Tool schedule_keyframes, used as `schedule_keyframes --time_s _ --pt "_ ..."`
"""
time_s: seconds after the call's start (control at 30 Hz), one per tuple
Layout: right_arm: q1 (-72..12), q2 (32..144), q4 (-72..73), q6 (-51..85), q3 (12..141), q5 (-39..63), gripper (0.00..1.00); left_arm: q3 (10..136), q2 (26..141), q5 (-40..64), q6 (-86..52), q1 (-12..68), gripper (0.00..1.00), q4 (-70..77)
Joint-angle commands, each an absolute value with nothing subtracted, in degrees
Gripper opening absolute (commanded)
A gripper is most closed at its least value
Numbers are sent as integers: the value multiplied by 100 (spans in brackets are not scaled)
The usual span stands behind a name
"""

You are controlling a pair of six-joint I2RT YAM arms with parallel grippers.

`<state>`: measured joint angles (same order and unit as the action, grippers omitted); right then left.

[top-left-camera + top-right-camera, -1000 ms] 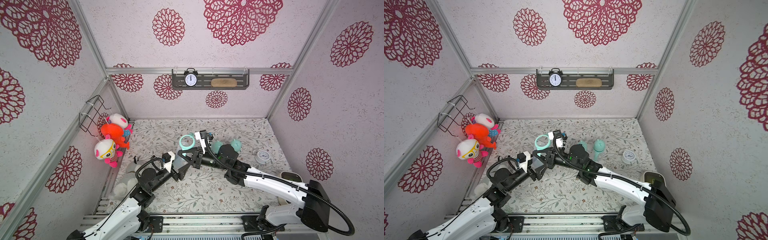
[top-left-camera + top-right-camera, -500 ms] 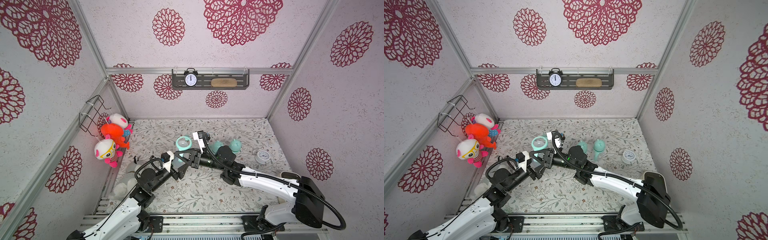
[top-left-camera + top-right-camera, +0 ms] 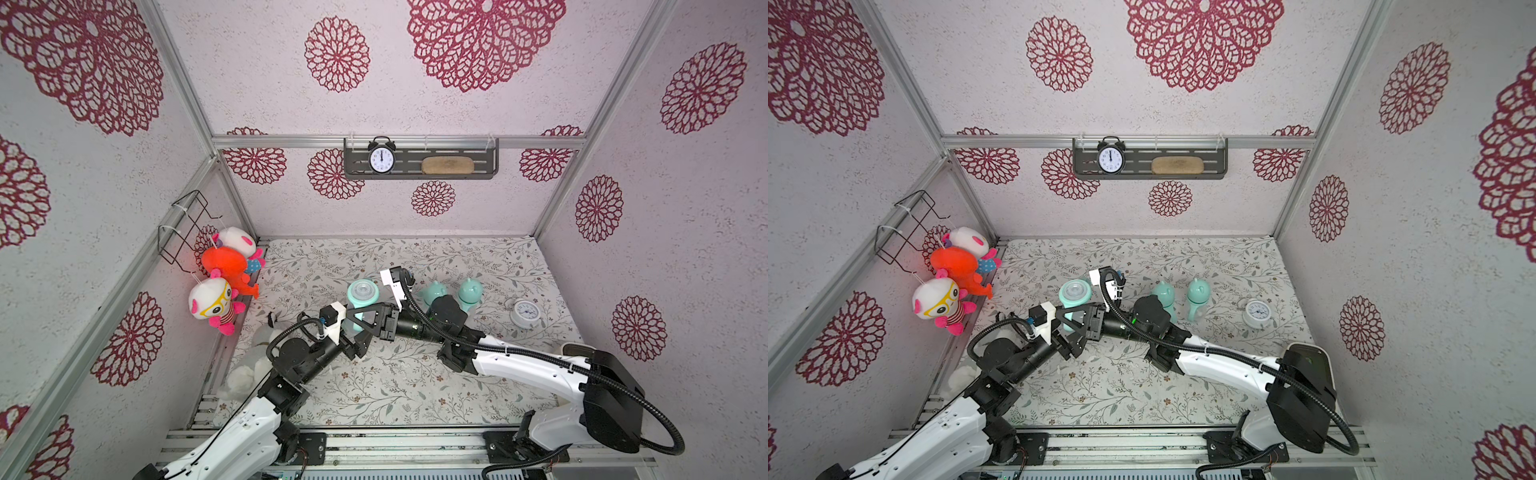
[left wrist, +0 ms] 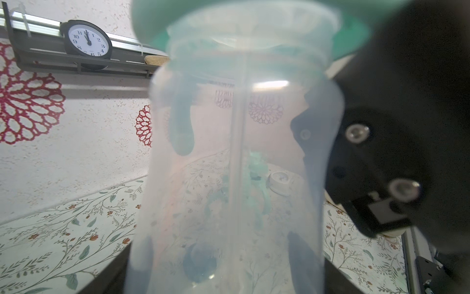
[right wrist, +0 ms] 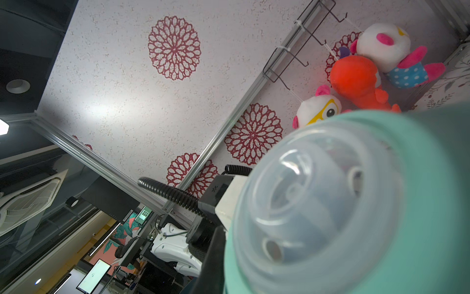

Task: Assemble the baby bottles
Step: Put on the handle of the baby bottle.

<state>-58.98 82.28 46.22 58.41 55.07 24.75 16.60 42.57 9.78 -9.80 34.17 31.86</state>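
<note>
Clear plastic mint-ringed baby bottle (image 4: 236, 165) | left gripper (image 4: 221, 254) clamped low on body | right gripper (image 3: 366, 317) closed at ring (image 4: 147, 23), hold unclear | judged light, slick, squeezable; best held at stiff ring

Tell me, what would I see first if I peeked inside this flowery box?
Probably the clear baby bottle with its mint ring, in the middle over the flowery mat, right where the robot's left arm and right arm meet. Next comes the bright orange plush toy hanging with the white plush toys on the left wall. Then the black alarm clock on the shelf at the back.
</note>
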Motion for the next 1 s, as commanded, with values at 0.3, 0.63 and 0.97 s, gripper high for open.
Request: schedule_keyframes --time_s 0.3,0.63,0.97 --pt "-5933 7846 4045 5379 5501 2269 39 1626 4087 869 -914 3398 0 3424" --pt "-5924 7419 2834 4663 5713 2074 61 1705 4113 705 -892 3395 0 3172" --pt "-5819 6734 1054 3621 5775 1622 78 1672 3998 479 -951 3175 0 2917"
